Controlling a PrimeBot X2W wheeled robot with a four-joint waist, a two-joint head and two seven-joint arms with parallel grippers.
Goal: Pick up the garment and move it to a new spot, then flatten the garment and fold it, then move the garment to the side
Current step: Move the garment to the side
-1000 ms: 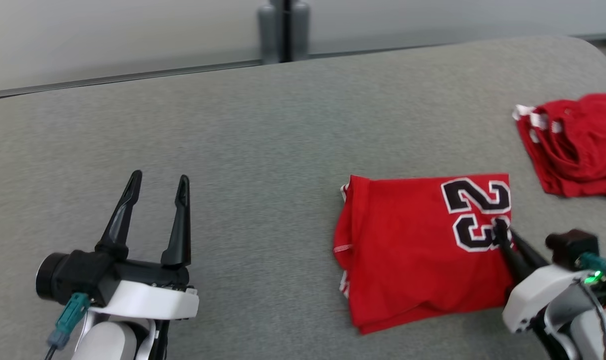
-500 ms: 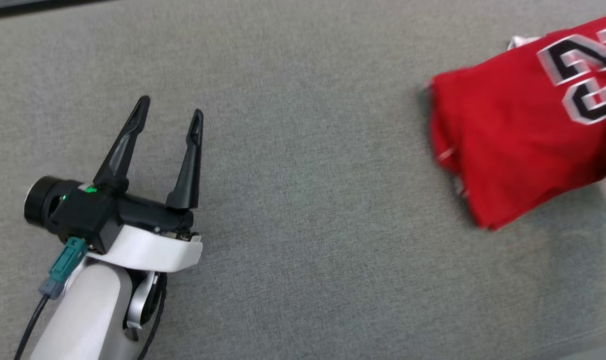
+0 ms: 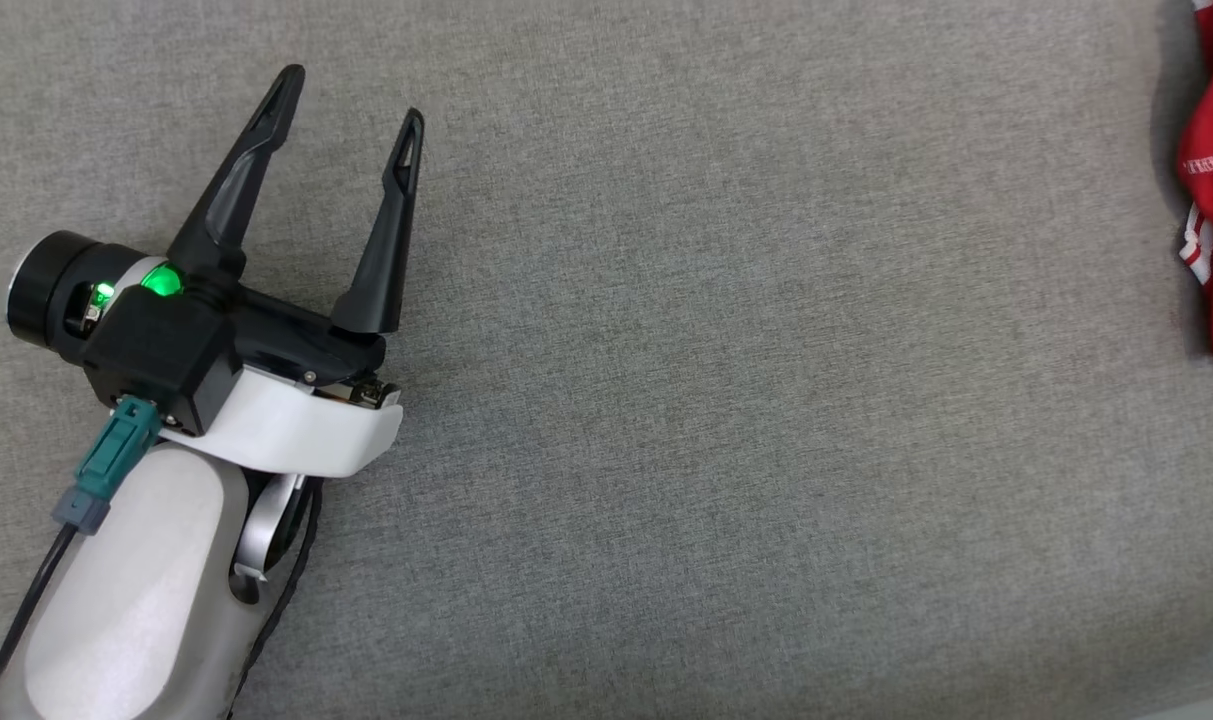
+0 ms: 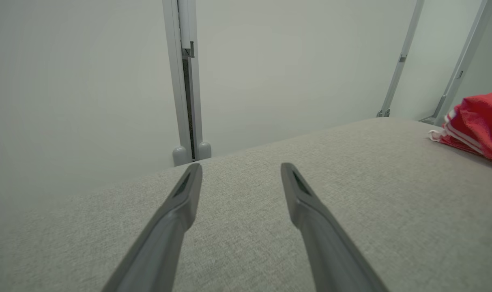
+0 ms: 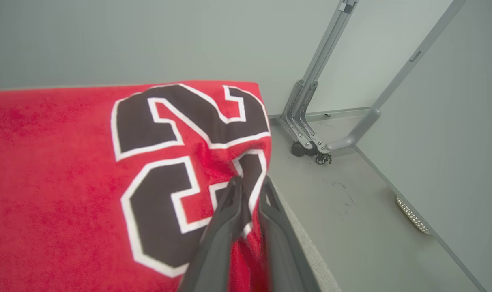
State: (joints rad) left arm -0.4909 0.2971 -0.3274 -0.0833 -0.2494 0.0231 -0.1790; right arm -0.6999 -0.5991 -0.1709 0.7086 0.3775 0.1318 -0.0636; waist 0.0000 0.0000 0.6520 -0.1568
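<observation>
The right gripper is clamped on the red jersey, pinching its edge beside the black number, right at the rim of the grey table. The left gripper hovers empty with fingers spread, the jersey well apart on its right.

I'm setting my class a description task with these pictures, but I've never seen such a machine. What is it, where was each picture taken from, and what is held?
It is a wheeled robot with two arms, each ending in two long dark jaws. The head view looks down on a grey cloth-covered table; the left jaws stand open there, holding nothing. The other two pictures come from wrist cameras looking along each arm's jaws. In the right wrist view, the right jaws are shut on a red jersey with black numerals.
</observation>
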